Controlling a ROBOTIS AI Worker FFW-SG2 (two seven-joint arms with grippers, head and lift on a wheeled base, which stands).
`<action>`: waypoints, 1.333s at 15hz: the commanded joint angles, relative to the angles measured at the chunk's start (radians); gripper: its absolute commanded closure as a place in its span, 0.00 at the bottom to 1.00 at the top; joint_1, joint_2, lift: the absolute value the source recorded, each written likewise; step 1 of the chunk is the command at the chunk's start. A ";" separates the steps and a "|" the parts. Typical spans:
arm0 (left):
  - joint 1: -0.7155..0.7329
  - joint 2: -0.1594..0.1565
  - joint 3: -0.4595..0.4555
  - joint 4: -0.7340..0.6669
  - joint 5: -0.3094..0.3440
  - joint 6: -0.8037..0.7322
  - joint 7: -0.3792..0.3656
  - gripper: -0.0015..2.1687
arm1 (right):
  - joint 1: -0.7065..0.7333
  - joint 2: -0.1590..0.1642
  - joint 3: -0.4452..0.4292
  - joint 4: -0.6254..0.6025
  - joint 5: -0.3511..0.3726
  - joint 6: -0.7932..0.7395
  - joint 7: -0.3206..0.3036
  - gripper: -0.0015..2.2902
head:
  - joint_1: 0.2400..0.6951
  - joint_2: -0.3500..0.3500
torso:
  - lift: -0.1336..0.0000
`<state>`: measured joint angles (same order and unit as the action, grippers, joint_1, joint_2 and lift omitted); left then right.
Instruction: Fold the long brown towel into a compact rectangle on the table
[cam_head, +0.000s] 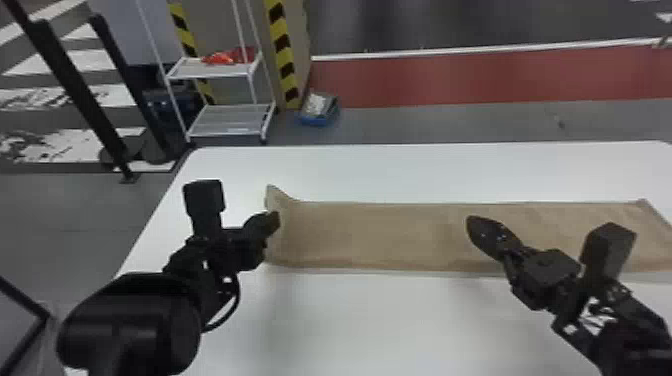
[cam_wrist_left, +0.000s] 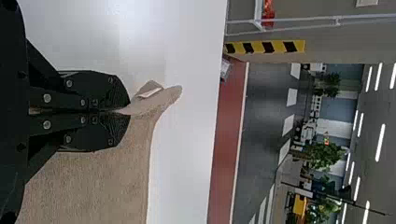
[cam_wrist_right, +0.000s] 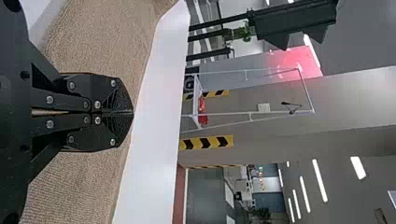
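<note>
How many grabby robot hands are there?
2. The left gripper is at the left end of the brown towel, pinching it. The right gripper is shut, over the middle of the towel.

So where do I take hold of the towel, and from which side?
Its left end looks best: bring the left gripper in from the left and pinch the short edge. The towel curls up at that end's far corner, while the long run to the right lies flat, offering little to pinch. The gripper is shut on that end now.

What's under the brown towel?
White table shows along the far and near edges of the towel. The left gripper pinches its left end; anything directly beneath is covered, can't be seen.
</note>
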<state>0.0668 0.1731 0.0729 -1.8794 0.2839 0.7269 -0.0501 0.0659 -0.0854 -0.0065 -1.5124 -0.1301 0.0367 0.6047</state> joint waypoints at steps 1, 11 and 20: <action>-0.004 -0.012 -0.021 -0.099 0.029 0.122 0.016 0.87 | 0.014 -0.001 -0.017 -0.011 -0.013 -0.001 0.013 0.72 | 1.00 0.70 | 0.07; -0.278 -0.176 -0.516 0.169 -0.129 0.147 0.205 0.86 | 0.138 -0.063 -0.251 -0.063 -0.195 -0.090 0.047 0.72 | 1.00 0.21 | 0.07; -0.180 -0.176 -0.542 0.152 -0.060 -0.298 0.219 0.02 | 0.114 -0.059 -0.204 -0.055 -0.184 -0.090 0.024 0.37 | 1.00 0.02 | 0.07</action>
<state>-0.1617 0.0061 -0.4955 -1.6633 0.2399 0.4275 0.1690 0.1907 -0.1460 -0.2312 -1.5732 -0.3231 -0.0529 0.6316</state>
